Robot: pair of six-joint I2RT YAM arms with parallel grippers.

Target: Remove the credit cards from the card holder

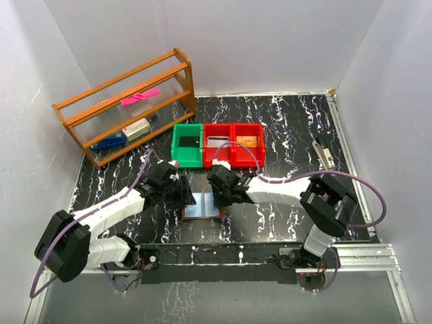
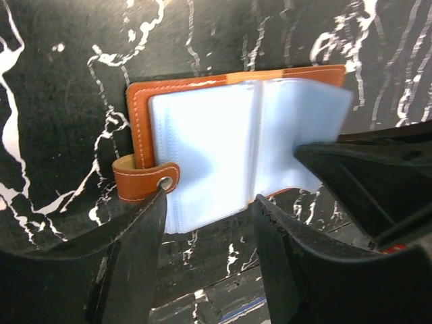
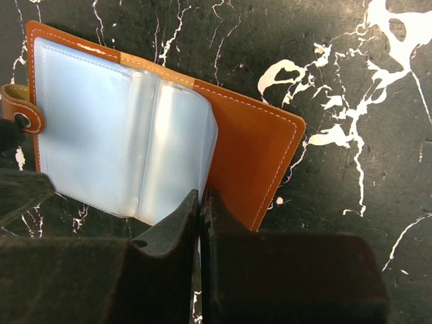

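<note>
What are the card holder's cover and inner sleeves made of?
Card holder cover: looks like tan leather or faux leather, matte, pale stitching along the edge. Its inner sleeves: probably soft translucent plastic, pale blue with a sheen, flexing where lifted.

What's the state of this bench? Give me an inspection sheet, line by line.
Surface: black marbled table, white veins.
Job's things: card holder lies open between the arms; silver-grey card and orange card lie in the red bins.
Clutter: green bin, wooden shelf holding small items, grey object at right.
Pincers: left pincer open over the holder's near edge; right pincer shut at the sleeves' edge.
Cables: purple cables loop along both arms.
Surroundings: white walls.
</note>
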